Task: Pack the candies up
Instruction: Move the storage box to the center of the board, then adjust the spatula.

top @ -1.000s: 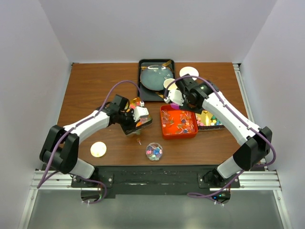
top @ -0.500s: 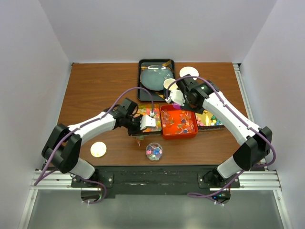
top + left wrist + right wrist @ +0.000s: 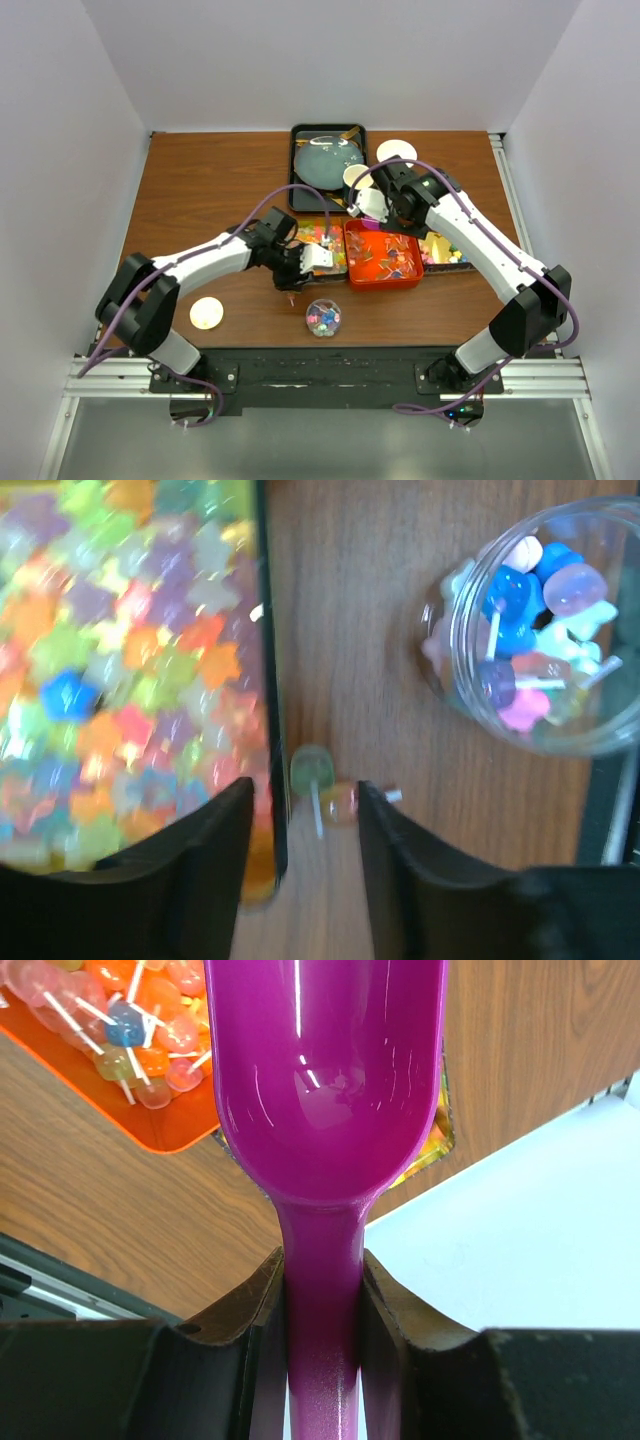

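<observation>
While pinching the scoop (image 3: 330,1110) in the right hand (image 3: 322,1280), keep the spread left hand (image 3: 305,792) astride the candy tray's wall, beside the two loose candies (image 3: 311,768) on the table (image 3: 350,630), then close gently on the wall, clear of the jar (image 3: 452,640).

Wide passage over bare left half of bench (image 3: 200,190). Centre crowded: candy tray (image 3: 268,660) and orange tray (image 3: 378,284) side by side, black tray (image 3: 294,170) just behind. There left pincer (image 3: 305,810), jaws parted, straddles candy tray wall; two loose candies (image 3: 322,785) on bench strip between fingers (image 3: 200,850). Nearby jar (image 3: 530,630) bounds that strip. Right side: scoop (image 3: 325,1090), clamped in right pincer (image 3: 322,1270), fills air over orange tray edge. Front-left: cream disc (image 3: 206,312).
</observation>
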### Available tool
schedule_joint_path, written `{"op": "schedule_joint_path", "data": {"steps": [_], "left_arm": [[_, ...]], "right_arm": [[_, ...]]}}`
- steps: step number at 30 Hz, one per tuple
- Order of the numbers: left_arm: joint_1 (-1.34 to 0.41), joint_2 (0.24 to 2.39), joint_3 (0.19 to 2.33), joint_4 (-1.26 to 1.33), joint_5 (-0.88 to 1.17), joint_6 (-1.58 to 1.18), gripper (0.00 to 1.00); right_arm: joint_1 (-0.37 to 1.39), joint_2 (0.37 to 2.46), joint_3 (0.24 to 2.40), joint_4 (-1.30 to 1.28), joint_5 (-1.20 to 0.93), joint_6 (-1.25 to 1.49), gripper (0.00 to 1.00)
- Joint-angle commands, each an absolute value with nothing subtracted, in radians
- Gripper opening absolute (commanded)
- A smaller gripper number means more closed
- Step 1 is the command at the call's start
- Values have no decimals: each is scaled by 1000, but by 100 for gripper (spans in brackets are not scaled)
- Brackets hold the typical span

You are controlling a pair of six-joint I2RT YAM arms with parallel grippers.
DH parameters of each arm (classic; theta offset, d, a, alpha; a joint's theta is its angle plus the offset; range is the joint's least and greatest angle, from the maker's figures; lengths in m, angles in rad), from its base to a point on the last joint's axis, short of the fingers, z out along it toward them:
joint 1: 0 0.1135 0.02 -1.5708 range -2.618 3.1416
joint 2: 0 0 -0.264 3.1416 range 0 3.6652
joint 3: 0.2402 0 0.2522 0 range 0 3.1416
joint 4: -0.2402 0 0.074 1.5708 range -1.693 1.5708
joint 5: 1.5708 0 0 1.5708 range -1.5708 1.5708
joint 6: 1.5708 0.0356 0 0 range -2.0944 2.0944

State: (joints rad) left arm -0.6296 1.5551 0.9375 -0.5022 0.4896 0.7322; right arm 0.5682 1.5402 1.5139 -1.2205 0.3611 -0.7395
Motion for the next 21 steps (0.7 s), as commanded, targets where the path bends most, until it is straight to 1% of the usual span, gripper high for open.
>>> {"op": "schedule_joint_path", "data": {"steps": [1, 2, 3, 4, 5, 6, 7, 8, 9, 10, 11, 12, 14, 15, 16, 21], "left_arm": [[-511, 1382, 939, -516, 583, 603, 55], [-462, 1349, 942, -500, 600, 518, 57], [-440, 1339, 956, -465, 653, 471, 62], [-421, 1335, 965, -444, 681, 424, 64], [-384, 1335, 972, -416, 710, 309, 65], [-364, 1342, 980, -346, 813, 249, 67], [-344, 1351, 980, -300, 874, 179, 67], [-301, 1379, 979, -182, 937, 15, 67], [-284, 1393, 953, -96, 1060, -91, 68], [-267, 1405, 925, 28, 1113, -203, 68], [-246, 1420, 887, 161, 1153, -462, 68], [-238, 1427, 799, 475, 1195, -594, 69], [-229, 1445, 729, 740, 1200, -854, 70], [-227, 1451, 704, 834, 1184, -888, 71], [-226, 1456, 701, 847, 1181, -903, 72], [-224, 1473, 710, 790, 1154, -894, 72]], "right_arm": [[565, 1479, 1517, -1227, 281, -793, 0], [565, 1465, 1506, -1185, 273, -808, 0], [565, 1451, 1491, -1161, 262, -813, 0], [565, 1425, 1470, -1145, 221, -818, 0], [566, 1416, 1462, -1119, 191, -831, 0], [566, 1404, 1447, -1103, 158, -836, 0], [566, 1381, 1437, -1091, 90, -839, 0], [566, 1364, 1428, -1060, 59, -851, 0], [566, 1349, 1396, -1039, 31, -859, 0], [572, 1333, 1378, -1014, 6, -867, 0], [574, 1304, 1359, -961, -20, -879, 0], [580, 1295, 1344, -933, -23, -884, 0], [604, 1302, 1324, -888, -18, -888, 0], [624, 1318, 1341, -893, -17, -893, 0], [635, 1336, 1356, -902, -17, -894, 0], [685, 1419, 1423, -907, -28, -862, 0]]}}
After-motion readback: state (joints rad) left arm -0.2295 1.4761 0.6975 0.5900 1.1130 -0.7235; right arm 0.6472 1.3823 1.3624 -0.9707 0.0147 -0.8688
